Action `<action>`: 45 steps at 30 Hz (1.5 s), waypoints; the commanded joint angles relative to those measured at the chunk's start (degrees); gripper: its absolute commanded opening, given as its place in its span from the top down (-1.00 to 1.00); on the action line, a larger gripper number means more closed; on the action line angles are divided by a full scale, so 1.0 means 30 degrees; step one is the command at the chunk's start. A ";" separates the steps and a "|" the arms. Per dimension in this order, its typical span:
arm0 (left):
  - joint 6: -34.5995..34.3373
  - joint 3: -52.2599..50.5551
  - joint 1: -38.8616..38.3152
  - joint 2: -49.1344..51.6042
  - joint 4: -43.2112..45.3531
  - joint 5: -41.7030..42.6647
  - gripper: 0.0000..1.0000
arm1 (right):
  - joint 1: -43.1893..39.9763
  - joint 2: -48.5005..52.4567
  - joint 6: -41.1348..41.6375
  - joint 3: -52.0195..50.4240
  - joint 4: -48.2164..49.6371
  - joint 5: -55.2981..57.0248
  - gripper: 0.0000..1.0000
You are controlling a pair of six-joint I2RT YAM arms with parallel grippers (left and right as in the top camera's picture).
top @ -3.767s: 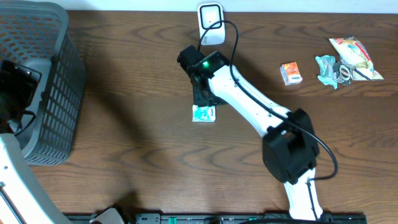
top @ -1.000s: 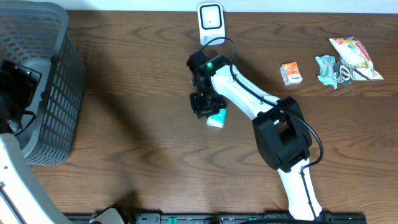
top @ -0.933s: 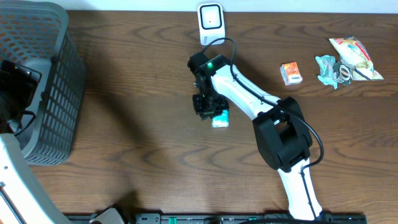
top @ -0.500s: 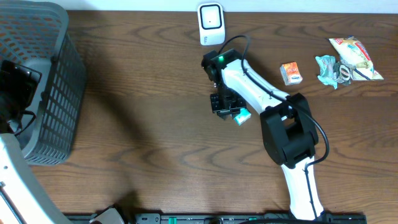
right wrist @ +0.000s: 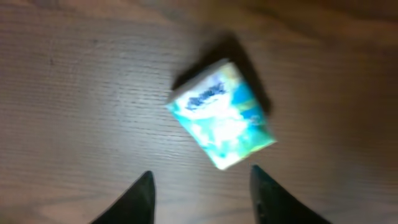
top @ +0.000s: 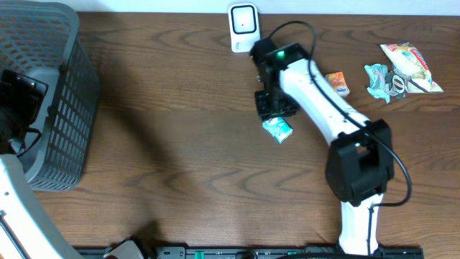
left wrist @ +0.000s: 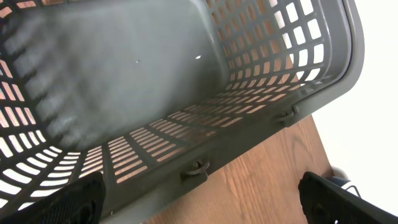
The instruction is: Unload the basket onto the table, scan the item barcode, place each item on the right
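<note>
Brown wood tabletop now bears the teal packet [top: 277,129], lying loose just beyond our right gripper [right wrist: 200,186], whose jaws have parted and released what we carried a second ago. It sits near the scanner [top: 244,19], so we judge the scan either finished or interrupted. Our left gripper [left wrist: 202,196] hangs wide open and empty over the basket [left wrist: 280,93].

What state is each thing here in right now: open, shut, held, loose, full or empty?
right gripper: open, holding nothing.
left gripper: wide open, holding nothing.
teal packet: loose, lying skewed on the table just past the right fingertips.
basket: upright, empty as far as shown.
scanner: standing, untouched.
orange box: lying flat, untouched.
snack packets: lying together, untouched.
</note>
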 commanded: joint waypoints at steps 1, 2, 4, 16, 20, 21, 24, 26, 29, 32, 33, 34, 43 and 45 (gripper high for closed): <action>-0.0160 0.0262 0.0066 -0.0102 -0.0036 -0.0102 -0.96 | -0.1239 -0.0204 -0.2659 0.0051 0.0029 0.0372 -0.11; -0.0160 0.0262 0.0066 -0.0102 -0.0036 -0.0102 -0.95 | -0.1596 -0.0204 -0.3075 0.0051 0.0022 0.0379 -0.29; -0.0160 0.0262 0.0066 -0.0102 -0.0036 -0.0102 -0.96 | -0.2222 -0.0204 -0.3446 0.0051 -0.0124 0.0488 -0.54; -0.0160 0.0262 0.0066 -0.0102 -0.0036 -0.0102 -0.95 | -0.4422 -0.0197 -0.6178 0.0007 0.0044 0.1093 -0.62; -0.0160 0.0262 0.0066 -0.0102 -0.0036 -0.0102 -0.96 | -0.4473 -0.0138 -0.7927 -0.0007 0.0051 0.0066 -0.58; -0.0160 0.0262 0.0066 -0.0102 -0.0036 -0.0102 -0.95 | -0.4488 -0.0138 -0.8466 -0.0007 0.0044 -0.0743 -0.57; -0.0160 0.0262 0.0066 -0.0102 -0.0036 -0.0102 -0.96 | -0.4495 -0.0131 -1.0032 -0.0007 0.0051 -0.3373 -0.57; -0.0160 0.0262 0.0066 -0.0102 -0.0036 -0.0102 -0.96 | -0.4495 -0.0102 -1.0899 -0.0036 0.0080 -0.4524 -0.57; -0.0160 0.0262 0.0066 -0.0102 -0.0036 -0.0102 -0.96 | -0.4488 -0.0007 -1.1016 -0.0131 0.0204 -0.4634 -0.57; -0.0160 0.0262 0.0066 -0.0102 -0.0036 -0.0102 -0.95 | -0.4517 0.0240 -1.0994 -0.0372 0.0474 -0.4699 -0.57; -0.0160 0.0262 0.0066 -0.0102 -0.0036 -0.0102 -0.95 | -0.4561 0.0277 -1.1001 -0.0510 0.0605 -0.4794 -0.58; -0.0160 0.0262 0.0066 -0.0102 -0.0036 -0.0102 -0.96 | -0.4619 0.0299 -1.0994 -0.0758 0.0823 -0.4903 -0.57; -0.0160 0.0262 0.0066 -0.0102 -0.0036 -0.0102 -0.96 | -0.5107 0.0299 -1.1009 -0.4226 0.3956 -0.8116 -0.28; -0.0160 0.0262 0.0066 -0.0102 -0.0036 -0.0102 -0.96 | -0.5107 0.0299 -1.1001 -0.5042 0.4721 -0.8816 -0.21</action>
